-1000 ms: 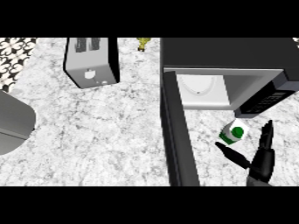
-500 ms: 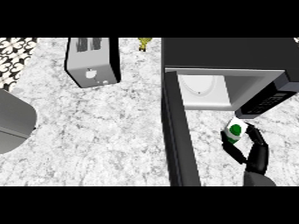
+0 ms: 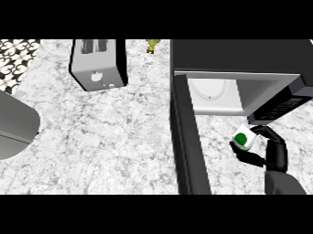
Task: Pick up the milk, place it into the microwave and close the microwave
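Mottled white and grey marble makes up the worktop point(image 3: 105, 137), with a strip of black-and-white patterned tile point(image 3: 7, 59) showing at the far left corner. At the left edge sits a rounded grey object point(image 3: 4, 123) that is only partly in view. A silver toaster point(image 3: 98, 64) stands at the back, and a small yellow item point(image 3: 150, 45) too small to identify lies just to its right. The black microwave point(image 3: 247, 57) occupies the right rear of the worktop. Its door point(image 3: 188, 137) is swung wide open, reaching towards the near edge as a long dark bar. Inside, the pale cavity point(image 3: 217, 93) is lit and bare of the carton, and the button panel point(image 3: 284, 107) shows on the right side of the front. The milk carton point(image 3: 244, 137), white with a green round mark, is outside the microwave, just in front of the opening and below the panel's near corner, to the right of the open door. The right robot hand point(image 3: 272, 153) comes up from the lower edge and grips the carton, with a finger curled over its far side and the thumb under its near side. Whether the carton touches the worktop cannot be told.
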Robot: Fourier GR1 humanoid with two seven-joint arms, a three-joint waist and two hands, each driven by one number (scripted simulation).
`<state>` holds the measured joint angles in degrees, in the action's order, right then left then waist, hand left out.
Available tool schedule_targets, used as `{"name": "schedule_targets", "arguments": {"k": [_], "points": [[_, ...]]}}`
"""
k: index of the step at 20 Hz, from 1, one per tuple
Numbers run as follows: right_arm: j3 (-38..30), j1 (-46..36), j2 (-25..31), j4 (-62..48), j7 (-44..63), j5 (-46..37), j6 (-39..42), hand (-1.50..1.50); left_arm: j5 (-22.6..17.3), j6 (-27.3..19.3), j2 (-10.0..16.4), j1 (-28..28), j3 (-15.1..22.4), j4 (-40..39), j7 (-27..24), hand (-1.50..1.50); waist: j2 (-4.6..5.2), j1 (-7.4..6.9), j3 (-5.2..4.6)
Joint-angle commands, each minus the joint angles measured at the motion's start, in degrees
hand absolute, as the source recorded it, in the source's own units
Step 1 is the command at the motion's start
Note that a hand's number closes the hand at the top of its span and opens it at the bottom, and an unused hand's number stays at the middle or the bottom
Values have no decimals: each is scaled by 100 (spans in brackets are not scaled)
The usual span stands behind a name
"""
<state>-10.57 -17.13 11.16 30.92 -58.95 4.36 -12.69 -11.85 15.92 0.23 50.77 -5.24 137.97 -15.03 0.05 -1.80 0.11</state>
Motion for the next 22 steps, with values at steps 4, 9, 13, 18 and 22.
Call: {"name": "schedule_targets", "arguments": {"k": [4,9,13,18,22], "points": [[657,-83,546,29,-375,-303,2002,150,-587,17,40,74,-256,522,206,-150,-12,42,-2],[900,-151,248,452,-208,-239,2433,150,-391,-8,-21,-191,-114,114,35,-150,-18,122,-11],[1081,186,363,1473,329,-234,2316,150,-594,-12,-21,14,-362,481,247,-150,-38,178,-17],[1148,307,184,2450,1293,-222,1805,150,-648,16,-21,193,-239,633,294,-150,-37,166,-16],[1108,36,-5,2888,1806,-202,1503,150,-629,226,-20,3,-592,-9,-130,-150,-32,135,-16]]}}
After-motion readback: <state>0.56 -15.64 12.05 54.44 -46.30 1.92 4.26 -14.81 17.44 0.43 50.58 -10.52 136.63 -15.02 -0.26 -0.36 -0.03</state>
